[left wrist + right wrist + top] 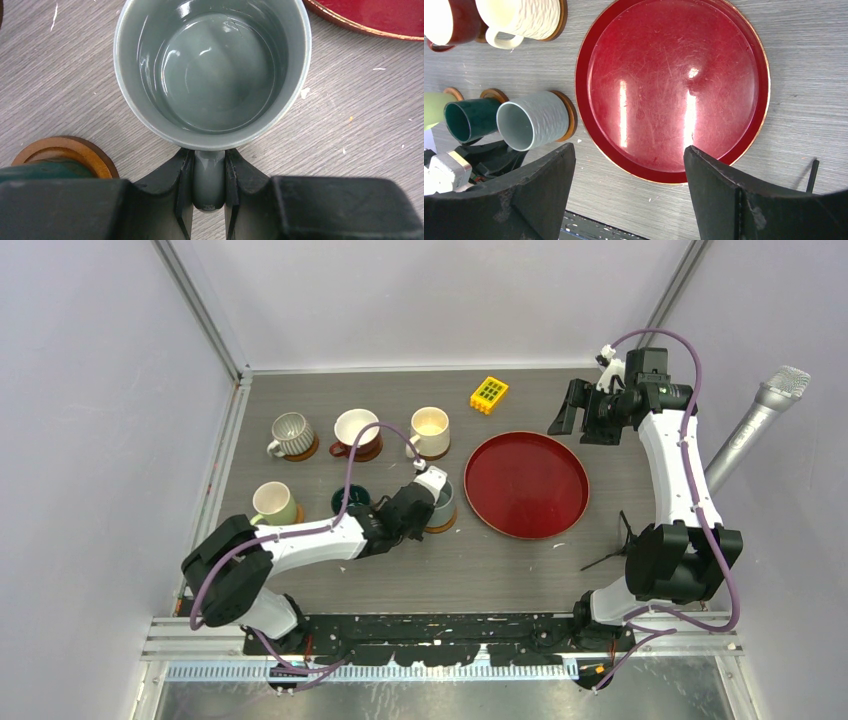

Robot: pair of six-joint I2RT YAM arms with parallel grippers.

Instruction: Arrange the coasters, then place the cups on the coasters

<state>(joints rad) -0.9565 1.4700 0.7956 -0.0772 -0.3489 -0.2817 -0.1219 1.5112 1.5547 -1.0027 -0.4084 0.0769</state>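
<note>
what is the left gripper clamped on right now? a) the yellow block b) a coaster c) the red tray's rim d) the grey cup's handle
d, the left wrist view shows the left gripper shut on the handle of the grey cup.

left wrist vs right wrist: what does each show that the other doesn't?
Only left wrist: the left gripper shut on the handle of the grey cup. Only right wrist: the whole red tray, the cream cup and brown cup on coasters, and the right gripper, open. Both: the grey cup, the teal cup beside it, the tray's rim.
</note>
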